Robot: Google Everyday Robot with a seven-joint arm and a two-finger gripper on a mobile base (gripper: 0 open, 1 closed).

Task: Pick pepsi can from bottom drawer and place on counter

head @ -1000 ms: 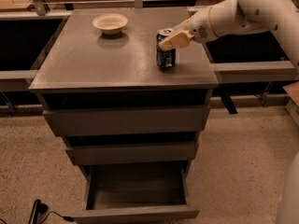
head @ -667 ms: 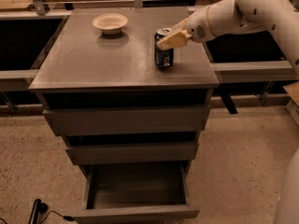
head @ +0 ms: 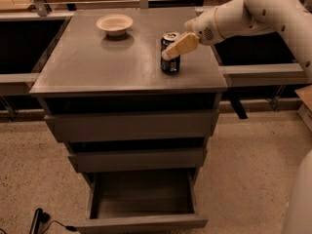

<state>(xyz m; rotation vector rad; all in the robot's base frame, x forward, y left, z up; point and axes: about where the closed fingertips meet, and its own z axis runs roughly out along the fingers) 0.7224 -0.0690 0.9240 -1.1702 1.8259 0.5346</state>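
The pepsi can (head: 170,64), dark blue with a silver top, stands upright on the counter (head: 97,65) near its right edge. My gripper (head: 170,48) reaches in from the right and is open around the can's upper half. One beige finger (head: 179,45) lies across the can's front and the other is hidden behind it. The bottom drawer (head: 141,223) is pulled out below, and nothing shows inside it.
A shallow beige bowl (head: 114,23) sits at the back of the counter, left of the can. The two upper drawers (head: 131,126) are closed. Dark bins flank the cabinet on both sides. A cable and plug (head: 39,218) lie on the floor at the lower left.
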